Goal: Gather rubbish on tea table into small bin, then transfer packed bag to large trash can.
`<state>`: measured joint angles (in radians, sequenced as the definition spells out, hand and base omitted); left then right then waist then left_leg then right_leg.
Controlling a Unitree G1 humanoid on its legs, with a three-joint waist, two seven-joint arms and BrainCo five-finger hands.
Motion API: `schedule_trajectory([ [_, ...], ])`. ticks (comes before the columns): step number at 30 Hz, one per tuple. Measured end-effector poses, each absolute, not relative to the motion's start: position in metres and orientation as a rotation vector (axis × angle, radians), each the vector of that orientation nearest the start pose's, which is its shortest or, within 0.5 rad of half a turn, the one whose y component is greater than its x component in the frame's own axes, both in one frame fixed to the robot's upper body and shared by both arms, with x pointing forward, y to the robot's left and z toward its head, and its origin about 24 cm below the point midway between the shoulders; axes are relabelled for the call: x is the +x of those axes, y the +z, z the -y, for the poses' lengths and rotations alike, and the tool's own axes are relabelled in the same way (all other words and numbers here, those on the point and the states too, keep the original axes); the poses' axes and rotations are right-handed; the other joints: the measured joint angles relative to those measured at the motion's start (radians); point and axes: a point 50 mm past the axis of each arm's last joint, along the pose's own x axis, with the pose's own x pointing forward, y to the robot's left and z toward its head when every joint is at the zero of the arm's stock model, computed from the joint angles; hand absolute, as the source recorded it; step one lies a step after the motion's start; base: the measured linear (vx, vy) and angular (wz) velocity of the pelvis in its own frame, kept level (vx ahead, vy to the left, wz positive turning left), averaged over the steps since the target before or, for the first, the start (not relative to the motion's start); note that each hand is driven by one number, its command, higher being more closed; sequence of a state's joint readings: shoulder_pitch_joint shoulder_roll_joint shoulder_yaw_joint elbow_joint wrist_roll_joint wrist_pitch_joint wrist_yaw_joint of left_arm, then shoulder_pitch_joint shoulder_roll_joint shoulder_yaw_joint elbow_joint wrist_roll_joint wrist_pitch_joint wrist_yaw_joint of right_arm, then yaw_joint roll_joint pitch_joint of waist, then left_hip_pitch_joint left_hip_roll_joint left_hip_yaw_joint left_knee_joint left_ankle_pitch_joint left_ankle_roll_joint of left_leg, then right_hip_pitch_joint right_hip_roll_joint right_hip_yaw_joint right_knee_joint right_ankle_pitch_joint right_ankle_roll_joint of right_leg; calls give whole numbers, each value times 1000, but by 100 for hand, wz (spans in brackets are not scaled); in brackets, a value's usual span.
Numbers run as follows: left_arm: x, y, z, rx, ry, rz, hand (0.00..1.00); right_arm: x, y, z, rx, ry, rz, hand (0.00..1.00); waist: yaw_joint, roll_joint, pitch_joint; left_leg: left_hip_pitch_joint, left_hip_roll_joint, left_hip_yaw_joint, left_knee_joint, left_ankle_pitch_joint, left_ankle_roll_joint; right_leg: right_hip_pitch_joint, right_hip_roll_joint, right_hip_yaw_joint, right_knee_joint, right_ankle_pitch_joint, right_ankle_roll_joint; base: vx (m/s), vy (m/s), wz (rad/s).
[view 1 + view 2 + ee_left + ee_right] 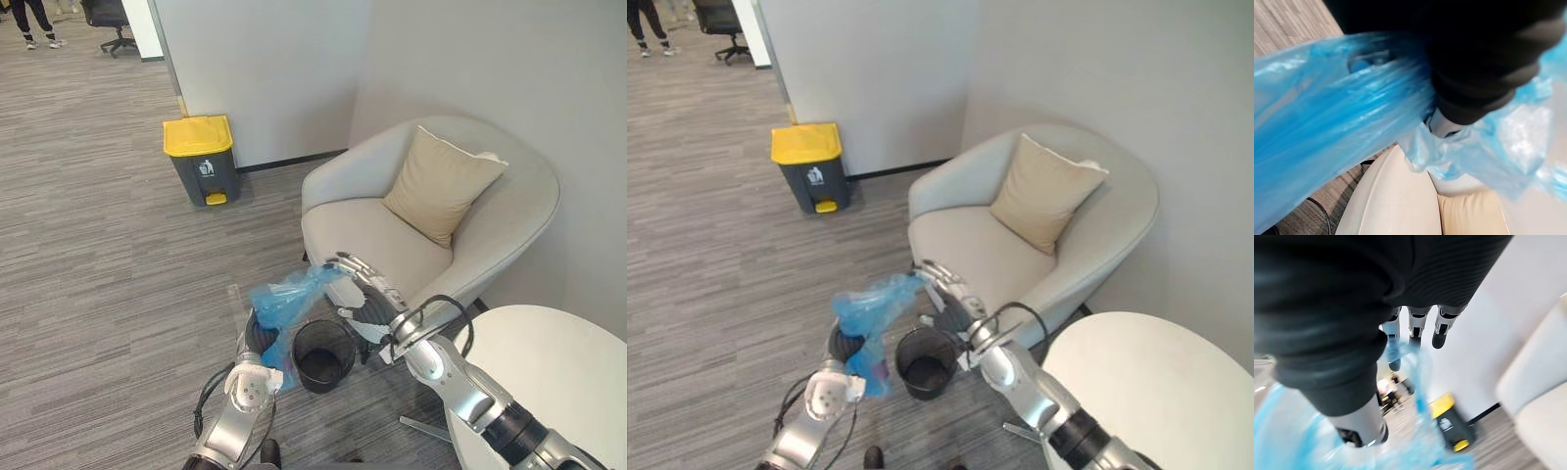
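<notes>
Nearest, at the lower right, is the white round desk [560, 370], with the right arm reaching out past its edge. Just beyond, on the carpet floor [108, 255], stands the small black bin [345, 364], in front of the armchair [358, 230] with its tan cushion [441, 181].

The blue bag [284, 299] hangs clear of the bin, beside and above its left rim, stretched between the two hands. Its long axis slants from the left robot hand [257, 335] low down, just left of the bin, up to the right robot hand [358, 289] above the bin's far rim. The right robot hand is opening at the bag's upper end; in the right wrist view the blue film runs up between the thumb [1359, 428] and the fingers [1395, 363]. The left robot hand is wrapped in blue plastic in its own wrist view, and it grips the bag.

The coming move turns on the large trash can [201, 162], grey with a yellow lid, which stands by the wall corner, well apart from the bag, ahead and to the robot's left across bare floor. The left robot hand is the nearer to it. The gathering looks done, and the carry and drop remain.
</notes>
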<state>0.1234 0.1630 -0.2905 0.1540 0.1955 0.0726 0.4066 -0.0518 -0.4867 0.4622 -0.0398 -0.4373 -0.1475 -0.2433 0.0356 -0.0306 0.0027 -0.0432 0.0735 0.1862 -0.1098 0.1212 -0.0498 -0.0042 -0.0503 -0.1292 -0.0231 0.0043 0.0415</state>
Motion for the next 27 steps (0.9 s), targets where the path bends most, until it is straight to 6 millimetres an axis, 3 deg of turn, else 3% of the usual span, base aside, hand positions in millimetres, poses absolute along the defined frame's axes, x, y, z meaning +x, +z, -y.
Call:
schedule_trajectory([
  [5, 196, -41, -160, 383, 203, -350, 100, 224, 14, 147, -698, 131, 79, 0, -18, 8, 5, 10, -6, -5, 0, -3, -4, 9, 1, -4, 4, -10, 1, 13, -1, 0],
  [11, 173, -80, -183, 341, 276, -572, 100, 200, -57, 171, -432, -52, -347, 0, -30, 14, 10, 12, -6, -7, 0, -16, -15, 9, 0, -8, 6, -24, 7, 7, 0, 0],
  [14, 146, -111, -194, 287, 310, -763, 100, 167, -105, 187, -334, -127, -652, 0, -29, 18, 15, 30, -11, -7, 0, -25, -13, 31, -4, -10, 6, -29, 11, 55, 3, 2],
  [17, 122, -133, -198, 237, 313, -915, 100, 135, -133, 202, -263, -209, -865, 0, -29, 28, 19, 47, -16, -6, 0, -33, -11, 41, -9, -9, 17, -46, 15, 72, 4, 0],
  [21, 94, -150, -207, 201, 344, -1066, 100, 109, -151, 207, -163, -308, -1031, 0, -29, 28, 21, 60, -18, -1, 0, -36, -8, 48, -9, -4, 28, -50, 7, 63, -1, -3],
  [23, 91, -153, -209, 158, 370, -1090, 100, 101, -155, 208, -135, -333, -1070, 0, -29, 29, 30, 76, -19, 2, 0, -39, -7, 63, -10, -3, 30, -52, 7, 62, -6, -4],
  [27, 84, -157, -210, 112, 409, -1128, 100, 102, -155, 210, -104, -363, -1074, 0, -27, 37, 39, 102, -17, 27, 0, -51, -10, 73, -9, 20, 37, -59, 8, 28, 5, -18],
])
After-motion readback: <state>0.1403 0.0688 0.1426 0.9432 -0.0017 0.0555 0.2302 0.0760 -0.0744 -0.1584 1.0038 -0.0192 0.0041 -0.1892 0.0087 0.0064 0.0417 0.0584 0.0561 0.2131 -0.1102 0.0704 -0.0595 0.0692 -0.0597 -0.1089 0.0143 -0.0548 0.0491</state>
